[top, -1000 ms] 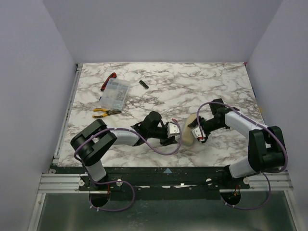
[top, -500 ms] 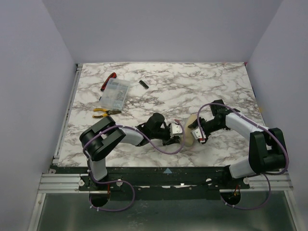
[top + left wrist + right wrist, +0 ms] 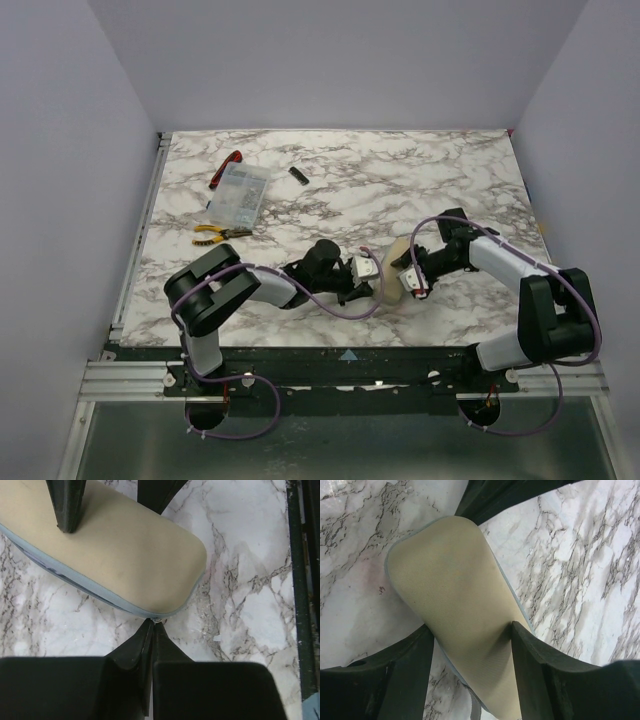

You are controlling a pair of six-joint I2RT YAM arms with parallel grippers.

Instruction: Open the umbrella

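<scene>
2 grippers work on the umbrella [image 3: 392, 276], which lies folded and flat on the table [image 3: 400, 185] near its front edge, between the arms. The right gripper [image 3: 470, 630] is clamped across its cream body, 1 finger on each flank. The left gripper [image 3: 152, 625] has its jaws pressed together, tips touching the pale blue trim at the umbrella's rounded end; whether they have caught any of that trim cannot be told. The main risk is a pull with nothing in the pinch: the tips would slide off the thin trim and nothing would open. If the right grip is loose on the smooth fabric, a pull could instead drag the whole umbrella out of it, or toward the front rail [image 3: 300, 580], which is near. Room is tight on the near side. The far half of the table offers more room, with the box [image 3: 238, 194] and pliers [image 3: 220, 232] well apart at far left.
</scene>
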